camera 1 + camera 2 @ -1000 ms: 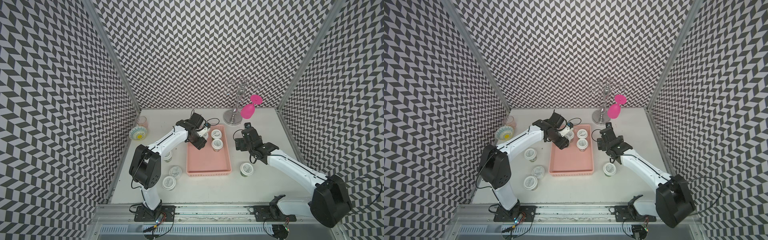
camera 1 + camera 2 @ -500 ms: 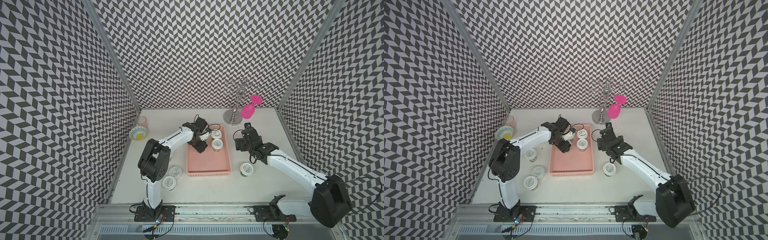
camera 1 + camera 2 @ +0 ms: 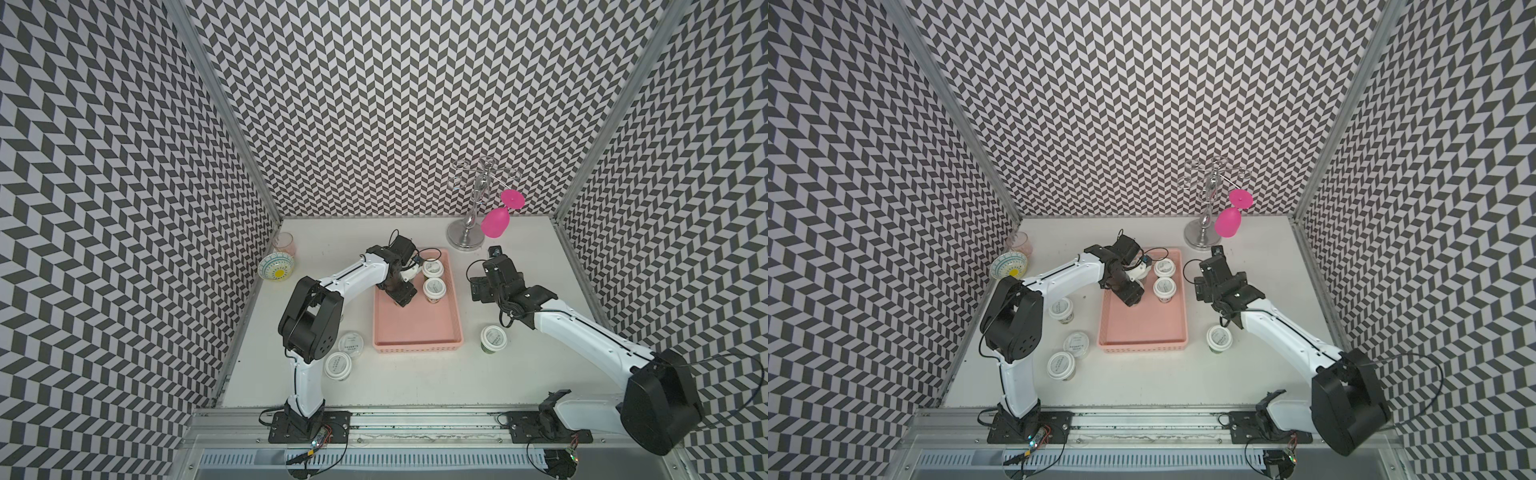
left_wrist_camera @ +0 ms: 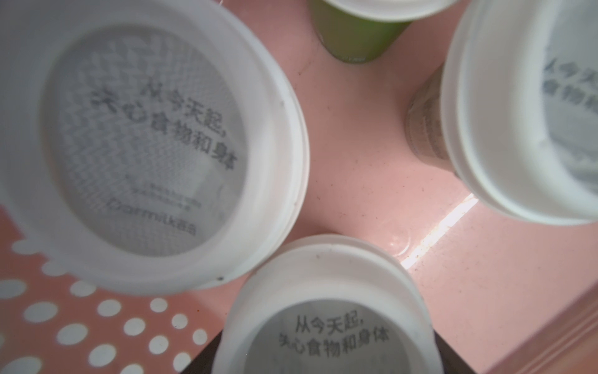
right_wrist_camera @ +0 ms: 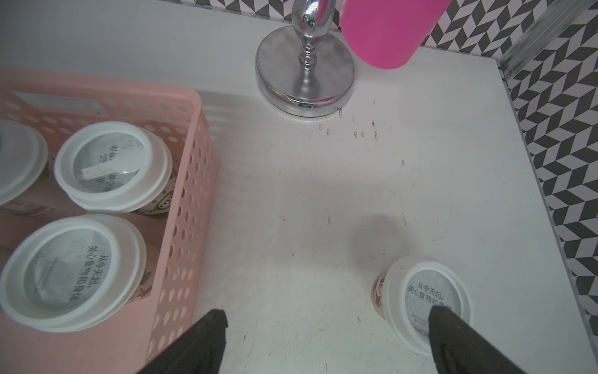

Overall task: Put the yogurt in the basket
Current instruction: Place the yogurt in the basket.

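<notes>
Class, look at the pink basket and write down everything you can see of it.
The basket is a shallow, pale-pink rectangle, apparently plastic, with round holes through its walls and a smooth solid floor. It sits flat on the white table, roughly at its middle. Yogurt cups stand upright at its far end, where the left gripper reaches in; its near half is bare.

Three white, grey-printed yogurt lids [image 4: 145, 145] crowd the view above the pink basket [image 4: 356, 155] floor, with a green cup [image 4: 356, 35] at the edge. The lowest cup [image 4: 326, 311] sits between dark fingers [image 4: 453, 362] of the left gripper [image 4: 326, 366]; contact is unclear.
</notes>
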Motion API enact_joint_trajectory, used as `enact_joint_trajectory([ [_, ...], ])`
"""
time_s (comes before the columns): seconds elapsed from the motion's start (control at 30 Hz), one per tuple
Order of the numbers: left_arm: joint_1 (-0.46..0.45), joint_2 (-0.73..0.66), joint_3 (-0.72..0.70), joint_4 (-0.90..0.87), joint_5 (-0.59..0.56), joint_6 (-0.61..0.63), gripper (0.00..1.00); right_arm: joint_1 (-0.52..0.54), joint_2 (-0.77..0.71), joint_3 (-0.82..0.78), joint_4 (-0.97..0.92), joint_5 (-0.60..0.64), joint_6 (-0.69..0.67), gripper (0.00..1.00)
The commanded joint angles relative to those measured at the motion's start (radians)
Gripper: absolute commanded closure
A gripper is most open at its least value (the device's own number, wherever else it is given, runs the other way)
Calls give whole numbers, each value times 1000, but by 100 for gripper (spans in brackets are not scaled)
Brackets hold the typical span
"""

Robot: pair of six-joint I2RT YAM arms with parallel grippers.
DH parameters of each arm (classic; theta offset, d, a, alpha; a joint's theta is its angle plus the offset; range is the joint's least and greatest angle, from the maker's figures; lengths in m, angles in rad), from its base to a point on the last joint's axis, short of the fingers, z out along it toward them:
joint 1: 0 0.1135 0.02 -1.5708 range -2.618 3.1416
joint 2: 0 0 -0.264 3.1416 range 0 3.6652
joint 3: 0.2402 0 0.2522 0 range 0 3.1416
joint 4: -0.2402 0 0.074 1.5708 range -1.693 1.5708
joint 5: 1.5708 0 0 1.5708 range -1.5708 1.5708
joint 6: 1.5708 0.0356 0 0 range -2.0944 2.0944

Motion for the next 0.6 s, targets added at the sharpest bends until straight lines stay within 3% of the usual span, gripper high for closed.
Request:
enact_joint_trajectory([
  [0.0,-7,-17,-7,18,-6,-4,15,-1,-18,-8,43,17,-3,0],
  [0.57,-2,-155,-60,29,-42,11,5,-3,-26,-11,40,23,1,0],
])
